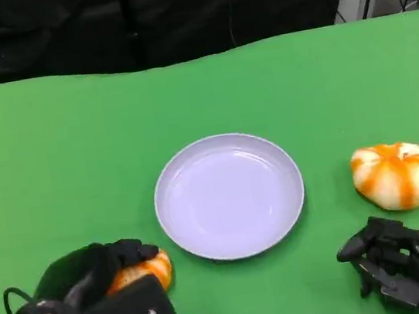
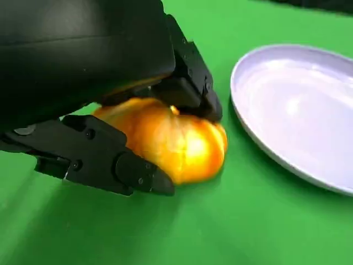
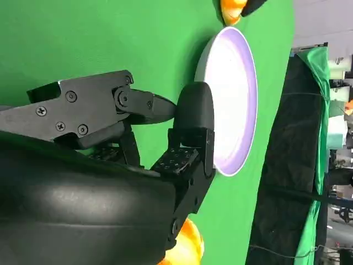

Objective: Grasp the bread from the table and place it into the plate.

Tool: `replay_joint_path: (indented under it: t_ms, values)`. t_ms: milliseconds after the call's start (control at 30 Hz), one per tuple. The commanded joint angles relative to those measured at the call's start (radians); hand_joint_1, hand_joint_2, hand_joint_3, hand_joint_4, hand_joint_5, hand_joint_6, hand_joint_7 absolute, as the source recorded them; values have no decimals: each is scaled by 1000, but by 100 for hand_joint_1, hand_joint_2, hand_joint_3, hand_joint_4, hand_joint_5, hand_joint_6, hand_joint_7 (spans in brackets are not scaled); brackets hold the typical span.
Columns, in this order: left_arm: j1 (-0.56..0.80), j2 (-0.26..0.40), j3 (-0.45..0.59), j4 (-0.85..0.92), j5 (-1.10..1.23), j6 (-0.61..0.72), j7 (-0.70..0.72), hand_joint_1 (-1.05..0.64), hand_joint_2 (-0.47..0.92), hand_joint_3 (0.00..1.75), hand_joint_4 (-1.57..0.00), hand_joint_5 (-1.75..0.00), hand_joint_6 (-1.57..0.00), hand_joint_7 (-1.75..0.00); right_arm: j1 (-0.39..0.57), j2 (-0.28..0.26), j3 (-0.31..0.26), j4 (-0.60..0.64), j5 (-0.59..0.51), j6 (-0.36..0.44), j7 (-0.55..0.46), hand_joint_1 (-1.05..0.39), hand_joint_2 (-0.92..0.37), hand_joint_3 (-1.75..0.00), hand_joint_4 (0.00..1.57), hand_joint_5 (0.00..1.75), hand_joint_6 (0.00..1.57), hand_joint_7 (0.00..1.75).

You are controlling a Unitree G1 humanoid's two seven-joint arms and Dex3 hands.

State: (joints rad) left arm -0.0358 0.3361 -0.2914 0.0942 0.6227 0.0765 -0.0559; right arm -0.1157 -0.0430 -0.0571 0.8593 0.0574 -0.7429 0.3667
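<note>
My left hand (image 1: 103, 289) is wrapped around the glossy orange-and-cream round bread roll (image 2: 176, 138): fingers (image 2: 187, 77) over the top, thumb side along the flank. The roll sits on the green worktop (image 1: 63, 170), just beside the near-left rim of the round pale lilac plate (image 1: 229, 195). From the left wrist view it looks still in contact with the cloth, so I'd call it gripped but not lifted; can't be sure.

Progress, my read: grasp is made or nearly made. Left to do: lift, carry across the rim, set down in the plate, release. Plate holds nothing yet.

My right hand (image 1: 408, 262) holds nothing, fingers closed, resting low at the near-right of the worktop, well clear of the plate.

Also around: a second orange-and-white striped round bun (image 1: 395, 174) to the right of the plate, near my right hand but apart from it. Black curtain behind the far edge.

Obstruction: nothing between roll and plate. Only the raised rim to clear; short move.
</note>
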Motion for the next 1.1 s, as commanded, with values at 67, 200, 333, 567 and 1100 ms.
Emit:
replay_joint_path:
  t_ms: [67,200,333,567,1100]
  values:
    - [29,0,-32,93,103,-69,235,-7,89,1,-85,-153,-141,-6,9,-9,0,0,6,8,-4,-27,-92,-45,65,173,76,106]
    - [26,-7,-32,146,135,-130,382,-8,91,12,-76,-173,-100,-100,8,-9,0,2,6,5,-3,-28,-92,-45,65,173,76,106]
    - [28,-10,-20,174,134,-180,470,-9,90,17,-78,-175,-74,-149,6,-8,-1,6,5,3,-4,-27,-92,-45,66,172,76,105]
    - [44,-5,7,137,125,-214,518,-11,83,27,-80,-175,-88,-122,3,-7,-1,12,5,1,-4,-28,-92,-45,66,174,76,105]
    - [109,-4,114,-171,143,-230,517,-6,36,107,-84,-168,-98,-108,-6,-6,-1,31,5,-2,-6,-28,-92,-45,66,174,76,105]
